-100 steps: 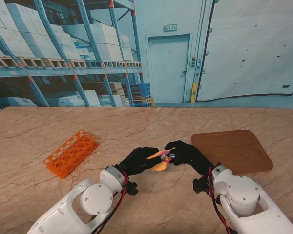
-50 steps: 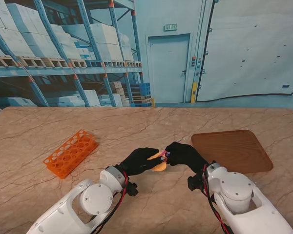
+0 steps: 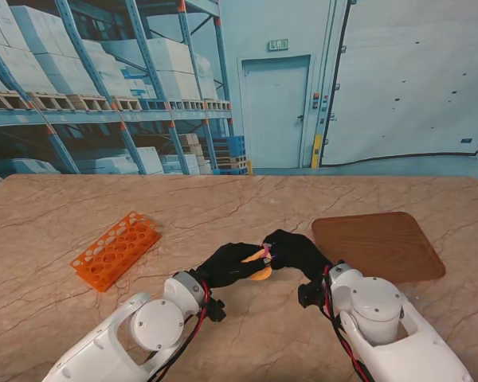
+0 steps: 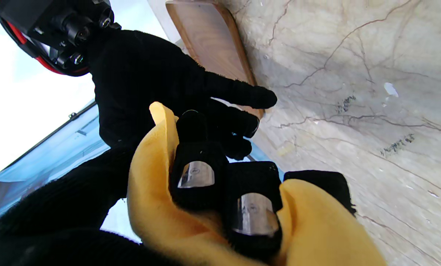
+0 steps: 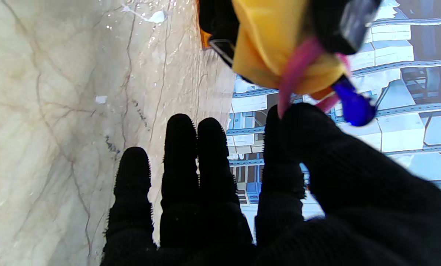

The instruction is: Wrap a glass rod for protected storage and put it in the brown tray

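Nearest the stand, both arms are seen rising from the bottom corners and bent inward, so that the two black-gloved hands meet above the middle of the marble table [image 3: 223, 199]. The left hand [image 3: 227, 263] is closed around a bundle of yellow cloth [image 3: 259, 273], the cloth being folded over its fingers [image 4: 198, 162] in the left wrist view. The right hand [image 3: 295, 251] is set just beside it; a pink band [image 5: 296, 68] is pinched between its thumb and forefinger, while its other fingers [image 5: 179, 147] are held straight and somewhat spread. A blue tip [image 5: 351, 101], apparently the end of the glass rod, is seen protruding from the cloth, held off the table between the hands. Farther out, the brown tray [image 3: 378, 245] lies to the right and an orange rack [image 3: 115, 249] to the left.
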Robot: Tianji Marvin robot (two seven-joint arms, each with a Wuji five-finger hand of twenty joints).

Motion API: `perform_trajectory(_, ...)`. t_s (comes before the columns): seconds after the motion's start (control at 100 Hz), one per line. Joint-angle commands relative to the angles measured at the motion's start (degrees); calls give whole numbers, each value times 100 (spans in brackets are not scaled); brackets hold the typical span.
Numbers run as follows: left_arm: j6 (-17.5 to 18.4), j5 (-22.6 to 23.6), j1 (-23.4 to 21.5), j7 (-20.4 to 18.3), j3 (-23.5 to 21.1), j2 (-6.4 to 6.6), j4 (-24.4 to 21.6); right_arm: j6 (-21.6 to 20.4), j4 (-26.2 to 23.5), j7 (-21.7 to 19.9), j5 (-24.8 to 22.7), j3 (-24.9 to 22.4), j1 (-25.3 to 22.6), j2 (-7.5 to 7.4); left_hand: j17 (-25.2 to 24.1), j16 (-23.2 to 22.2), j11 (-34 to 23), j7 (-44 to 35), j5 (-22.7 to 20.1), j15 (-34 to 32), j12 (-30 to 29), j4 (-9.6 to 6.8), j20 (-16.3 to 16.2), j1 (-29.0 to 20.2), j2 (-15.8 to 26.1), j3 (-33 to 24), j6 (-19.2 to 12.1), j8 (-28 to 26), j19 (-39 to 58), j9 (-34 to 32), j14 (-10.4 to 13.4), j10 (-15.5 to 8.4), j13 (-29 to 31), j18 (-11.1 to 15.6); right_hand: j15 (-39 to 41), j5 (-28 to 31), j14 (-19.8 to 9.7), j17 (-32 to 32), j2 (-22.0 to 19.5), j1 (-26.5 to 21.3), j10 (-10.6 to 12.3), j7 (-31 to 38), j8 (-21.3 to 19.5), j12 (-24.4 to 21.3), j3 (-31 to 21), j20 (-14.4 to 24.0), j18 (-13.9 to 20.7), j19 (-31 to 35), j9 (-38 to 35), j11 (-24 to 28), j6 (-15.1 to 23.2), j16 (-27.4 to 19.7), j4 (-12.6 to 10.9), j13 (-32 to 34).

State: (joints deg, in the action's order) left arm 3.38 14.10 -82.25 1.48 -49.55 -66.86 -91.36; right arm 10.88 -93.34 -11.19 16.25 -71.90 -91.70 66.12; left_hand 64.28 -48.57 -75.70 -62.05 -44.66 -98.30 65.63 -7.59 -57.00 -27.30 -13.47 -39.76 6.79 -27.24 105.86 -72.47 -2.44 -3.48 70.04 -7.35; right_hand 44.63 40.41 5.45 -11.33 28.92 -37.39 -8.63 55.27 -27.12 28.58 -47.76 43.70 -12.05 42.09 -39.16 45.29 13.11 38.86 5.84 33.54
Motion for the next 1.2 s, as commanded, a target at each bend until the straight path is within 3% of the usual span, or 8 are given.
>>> perform_trajectory(0.0, -40, -40, -23, -37, 17, -14, -25, -6, -22, -10, -74, 48, 48, 47, -40, 2, -164, -305, -130, -811, 101, -401, -172, 113, 92, -412, 63, -123, 1412, -449, -12, -121, 274, 75, 152, 33, -57, -25, -349, -88, 38, 230, -73, 58, 104, 141, 98, 220, -193, 144, 98, 102, 81, 180)
perform_trajectory(0.3, -11, -155, -38, -47, 0, -26, -23, 109, 103, -80, -399, 299, 243, 12, -39, -7, -152, -335, -87, -801, 110, -586, -174, 500, 445, -530, 64, -373, 1412, -434, -31, -97, 274, 83, 249, 78, 1, -14, -313, -219, -22, 282, -79, 72, 103, 118, 75, 283, -218, 234, -74, 131, 59, 182)
perform_trajectory(0.62, -10, -263, -158, 291, -103, -119, -83, -74, 270, -514, -897, 403, 257, -152, -39, -11, -146, -358, 92, -797, 137, -382, -93, 249, 498, -177, 114, -511, 1412, -299, -31, -124, 274, 110, 266, -93, -5, 56, -471, -526, -63, 441, -396, 97, 161, 27, 79, 346, -84, 357, -328, 100, 128, 81)
perform_trajectory(0.8, -5, -260, -203, 409, -185, -143, -106, -378, 284, -515, -984, 323, 120, -176, -41, -9, -153, -331, 132, -781, 134, -303, -57, 173, 522, -76, 129, -506, 1412, -279, -36, -126, 273, 108, 543, 298, 80, -44, 502, 146, -147, 682, -345, 155, -1073, -33, -15, 426, -470, 556, -419, 223, -810, 387)
perform_trajectory(0.92, -26, -252, -224, 446, -209, -149, -128, -491, 269, -408, -1027, 270, 32, -164, -42, -10, -152, -322, 152, -773, 134, -257, -37, 111, 526, -18, 135, -505, 1412, -251, -41, -126, 274, 97, 817, 347, 50, -76, 766, 558, -130, 1005, -725, 310, -1357, -71, -4, 526, -554, 871, -202, 359, -2139, 460)
perform_trajectory(0.99, -42, -244, -230, 456, -209, -150, -137, -510, 260, -361, -1032, 245, -13, -157, -42, -12, -152, -321, 151, -771, 133, -242, -29, 97, 530, 7, 142, -505, 1412, -246, -41, -123, 273, 95, 904, 318, 35, -62, 714, 637, -124, 1134, -901, 386, -1335, -88, 7, 572, -530, 979, -134, 403, -2644, 429)
perform_trajectory(1.09, -70, -233, -220, 476, -201, -158, -131, -566, 253, -245, -1045, 217, -76, -135, -42, -13, -152, -314, 164, -767, 132, -227, -23, 74, 537, 30, 144, -502, 1412, -236, -43, -128, 274, 96, 963, 287, 25, -67, 647, 658, -135, 1197, -994, 432, -1308, -88, 28, 611, -493, 1034, -54, 434, -2833, 401)
perform_trajectory(1.19, -109, -223, -212, 506, -190, -168, -122, -722, 234, -63, -1077, 189, -148, -105, -42, -13, -147, -295, 195, -757, 130, -205, -14, 35, 540, 70, 147, -494, 1412, -215, -47, -132, 273, 97, 997, 303, 6, -67, 648, 617, -144, 1180, -986, 423, -1248, -72, 47, 657, -491, 1037, -25, 448, -2818, 383)
